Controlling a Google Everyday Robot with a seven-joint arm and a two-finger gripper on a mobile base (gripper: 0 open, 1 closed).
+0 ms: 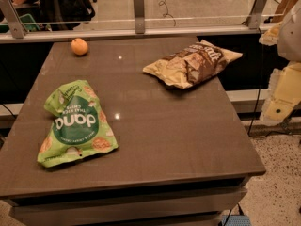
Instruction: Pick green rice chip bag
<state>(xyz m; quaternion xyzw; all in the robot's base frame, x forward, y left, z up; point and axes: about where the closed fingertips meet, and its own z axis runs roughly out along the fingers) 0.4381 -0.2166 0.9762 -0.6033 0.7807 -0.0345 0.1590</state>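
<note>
The green rice chip bag lies flat on the left front part of the brown table. It is lime green with a dark green circle, and its white lettering reads upside down. My gripper shows as cream and white parts at the right edge of the view. It is off the table's right side, far from the bag, and nothing is seen in it.
A cream-and-brown chip bag lies at the table's back right. An orange sits at the back left. A railing with glass panels runs behind the table. Speckled floor lies to the right.
</note>
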